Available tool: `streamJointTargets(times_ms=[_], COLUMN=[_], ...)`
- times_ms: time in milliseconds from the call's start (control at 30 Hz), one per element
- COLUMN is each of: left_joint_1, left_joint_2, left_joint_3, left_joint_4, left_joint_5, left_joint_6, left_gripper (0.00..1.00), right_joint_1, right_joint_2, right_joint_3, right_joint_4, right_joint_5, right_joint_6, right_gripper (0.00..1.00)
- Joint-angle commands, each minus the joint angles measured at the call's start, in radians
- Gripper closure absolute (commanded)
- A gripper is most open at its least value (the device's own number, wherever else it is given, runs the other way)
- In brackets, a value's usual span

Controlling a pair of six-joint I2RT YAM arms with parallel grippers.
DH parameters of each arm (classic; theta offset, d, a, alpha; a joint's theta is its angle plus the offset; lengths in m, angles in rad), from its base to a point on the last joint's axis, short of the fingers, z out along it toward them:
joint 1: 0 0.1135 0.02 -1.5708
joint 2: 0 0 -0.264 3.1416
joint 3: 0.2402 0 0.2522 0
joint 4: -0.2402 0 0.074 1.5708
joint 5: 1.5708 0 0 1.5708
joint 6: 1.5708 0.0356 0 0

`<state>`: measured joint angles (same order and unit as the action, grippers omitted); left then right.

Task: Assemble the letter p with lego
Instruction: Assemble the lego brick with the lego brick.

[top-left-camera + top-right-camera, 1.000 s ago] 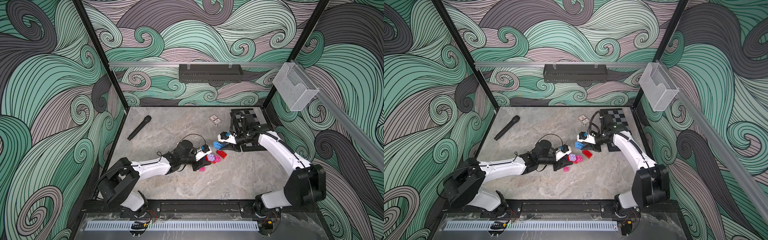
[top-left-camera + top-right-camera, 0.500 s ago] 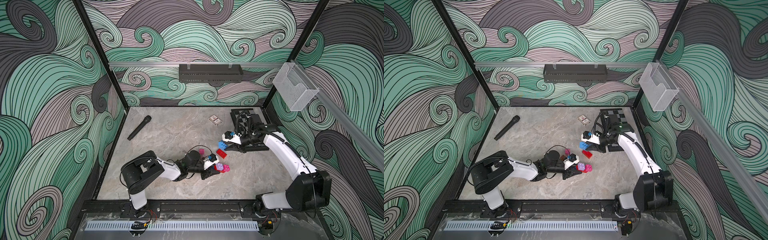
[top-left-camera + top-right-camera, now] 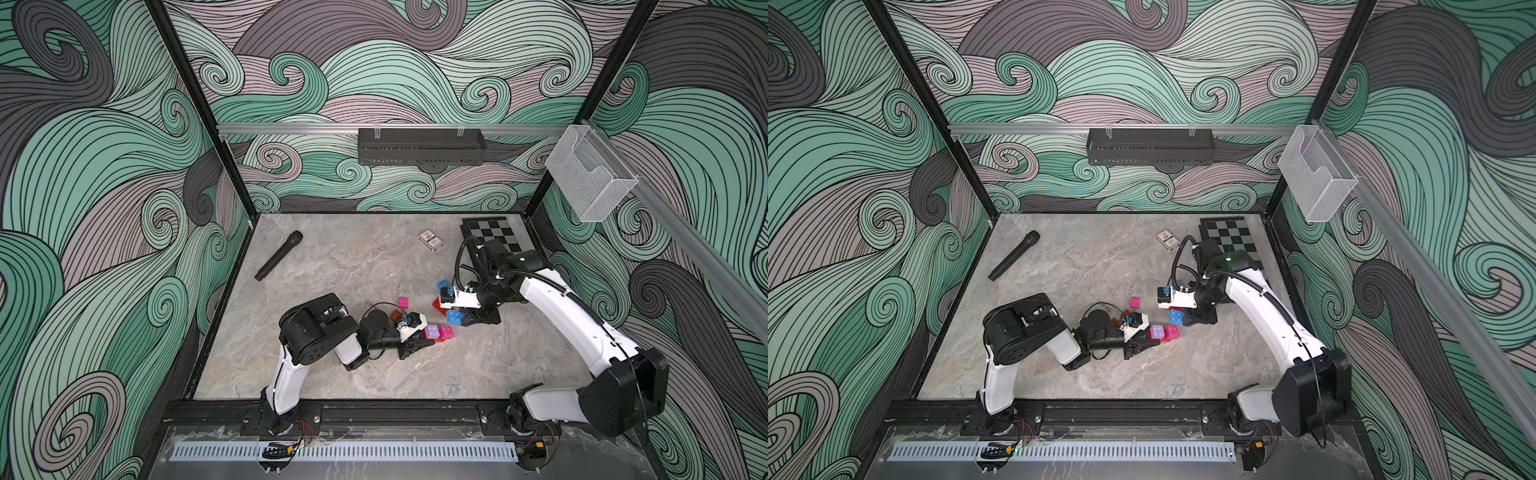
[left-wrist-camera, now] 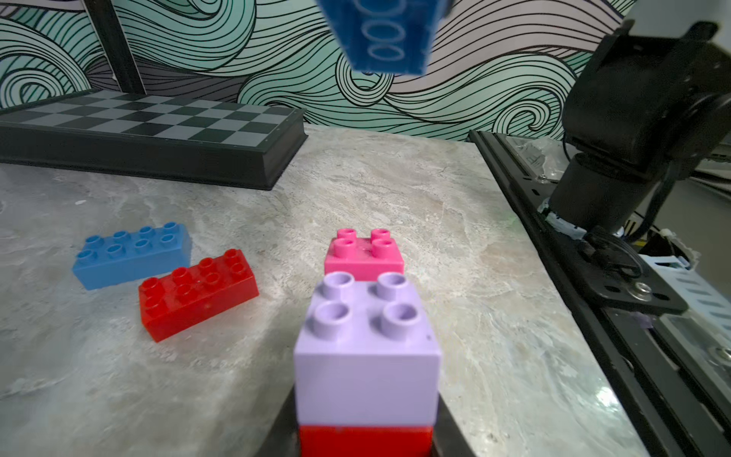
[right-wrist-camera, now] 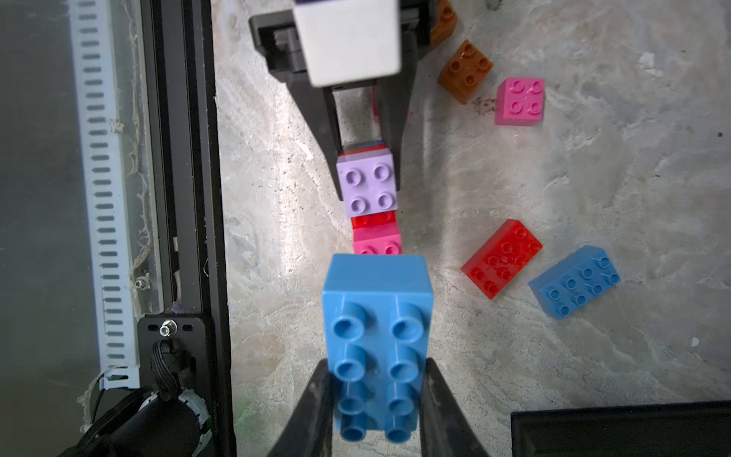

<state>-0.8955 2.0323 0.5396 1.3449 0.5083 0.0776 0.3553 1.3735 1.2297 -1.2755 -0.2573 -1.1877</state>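
The right gripper (image 5: 377, 366) is clamped on a blue brick (image 5: 377, 312), raised just past the pink brick (image 5: 377, 245) ending the stack (image 4: 368, 356). Its long axis lines up with the stack's row. At the stack's lilac end the left gripper (image 5: 368, 182) pinches it.

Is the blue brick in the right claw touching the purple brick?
Apart. In the left wrist view the blue brick hangs above the lilac brick, wall showing between.
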Motion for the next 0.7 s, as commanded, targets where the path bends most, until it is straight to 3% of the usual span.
streamJointTargets(times_ms=[0, 667], left_joint_1=[0.020, 0.072], left_joint_2=[0.031, 0.100], left_joint_3=[-0.006, 0.006], left_joint_4=[0.048, 0.046], left_joint_5=[0.037, 0.117], left_joint_6=[-0.008, -0.030], left_gripper=[1.00, 1.00], right_joint_1=[0.048, 0.092], right_joint_2=[0.032, 0.176], right_joint_3=[0.014, -0.039], right_joint_4=[-0.059, 0.183], right_joint_5=[0.051, -0.101], right_joint_6=[-0.007, -0.121], right_gripper=[1.00, 1.00])
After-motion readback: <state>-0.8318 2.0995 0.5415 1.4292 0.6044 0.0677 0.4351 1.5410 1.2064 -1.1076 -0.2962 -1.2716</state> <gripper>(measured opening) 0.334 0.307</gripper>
